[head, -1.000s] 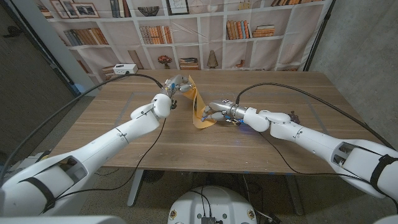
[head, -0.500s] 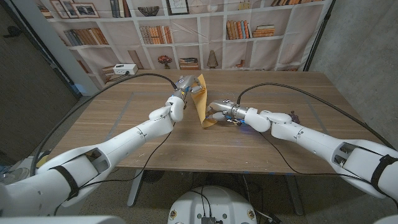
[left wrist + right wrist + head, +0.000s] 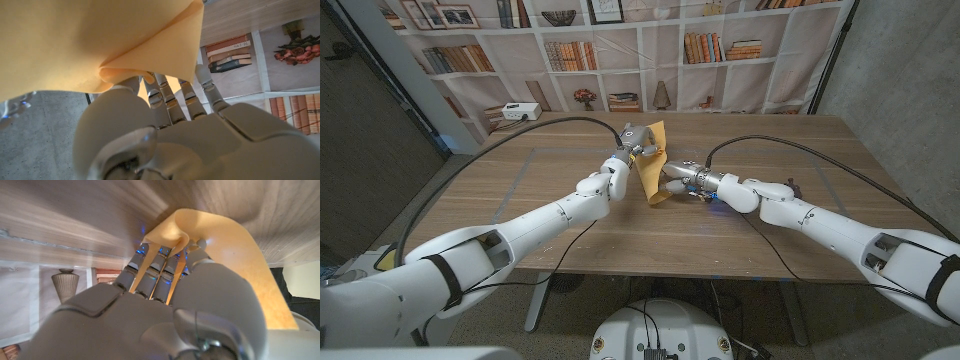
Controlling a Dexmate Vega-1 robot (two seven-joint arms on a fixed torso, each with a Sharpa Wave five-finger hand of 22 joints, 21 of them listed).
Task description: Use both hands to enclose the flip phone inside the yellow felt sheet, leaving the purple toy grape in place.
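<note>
The fold is under way but not finished, as I read it. The left robot hand [image 3: 633,139] pinches an edge of the felt [image 3: 651,160] and holds it lifted well above the tabletop [image 3: 570,220], so the sheet stands up almost like a sail near the middle of the table. The right robot hand [image 3: 682,181] grips the lower end of the same sheet down by the wood, its fingers [image 3: 150,275] curled in against the folded yellow edge. What is left, by my guess, is to bring the raised flap over and down and press it closed.

I cannot see the phone anywhere; it may be hidden in the fold under the right hand, but I cannot tell. The grape I cannot make out either.

The felt looks soft and thick, a warm yellow-orange, creasing in rounded folds, not sharp ones, where the left hand's fingers [image 3: 167,92] bunch it.
</note>
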